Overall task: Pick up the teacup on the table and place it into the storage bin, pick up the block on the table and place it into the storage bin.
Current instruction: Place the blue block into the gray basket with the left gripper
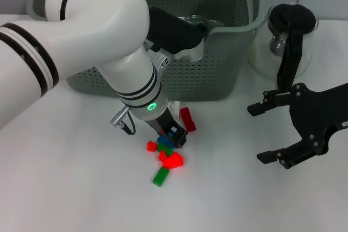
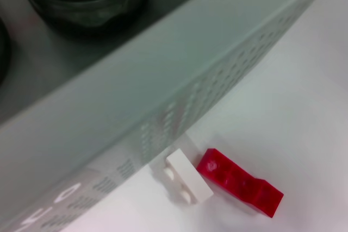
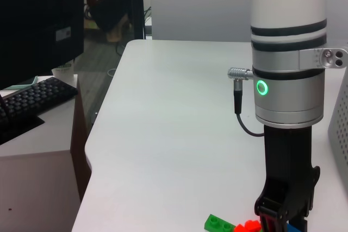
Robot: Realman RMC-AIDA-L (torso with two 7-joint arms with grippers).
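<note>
The grey-green storage bin point(image 1: 217, 58) stands at the back; its perforated wall fills the left wrist view point(image 2: 190, 69). A glass teacup point(image 1: 194, 21) sits inside it, also seen in the left wrist view point(image 2: 81, 4). A pile of small blocks lies in front of the bin: a blue block point(image 1: 165, 142), red blocks point(image 1: 173, 160) and a green block point(image 1: 160, 176). My left gripper point(image 1: 173, 137) is down on this pile at the blue block, and shows in the right wrist view point(image 3: 283, 215). My right gripper point(image 1: 256, 133) is open and empty, to the right.
A dark red brick point(image 1: 187, 119) and a white brick point(image 2: 187, 180) lie against the bin's front wall. A glass pot with a black handle point(image 1: 288, 36) stands right of the bin. The table's edge point(image 3: 92, 156) and a keyboard point(image 3: 32, 99) show beyond the pile.
</note>
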